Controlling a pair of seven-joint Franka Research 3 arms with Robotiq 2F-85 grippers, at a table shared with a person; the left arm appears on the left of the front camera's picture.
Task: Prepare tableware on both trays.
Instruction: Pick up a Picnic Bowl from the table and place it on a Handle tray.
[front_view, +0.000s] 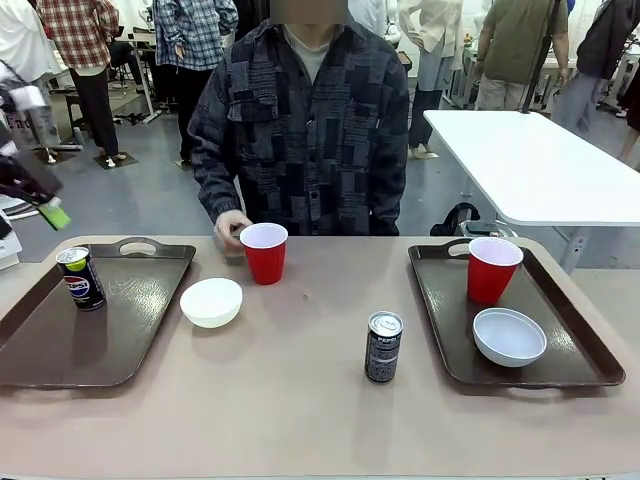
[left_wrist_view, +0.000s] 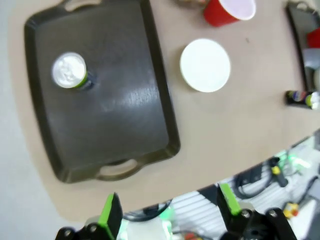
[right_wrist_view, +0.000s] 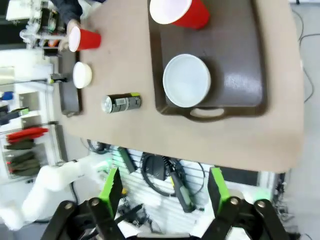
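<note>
Two dark brown trays lie on the worktop (front_view: 300, 410), the left tray (front_view: 50, 345) at one end and the right tray (front_view: 447, 325) at the other, and we count six pieces of tableware: two red cups, two white bowls and two cans. One piece stands on the left tray, the blue can (front_view: 80, 278), upright in its far part. Two pieces sit on the right tray: the right cup (front_view: 493, 268), upright at the far end, and the right bowl (front_view: 509, 336), mouth up in the near part, the two close together. Three pieces are on the bare worktop between the trays. The left bowl (front_view: 211, 302) rests near the left tray's inner rim without touching it. The left cup (front_view: 264, 252) stands upright beyond that bowl at the far side, with the person's hand (front_view: 232, 225) just beside it; we cannot tell whether the hand touches it. The black can (front_view: 383, 346) stands upright toward the near side, closer to the right tray than to the left. The left claw (left_wrist_view: 169, 207) hangs high above the left tray's near end, its green-padded fingers spread apart with nothing between them. The right claw (right_wrist_view: 164, 187) hangs high, its fingers likewise apart and empty.
</note>
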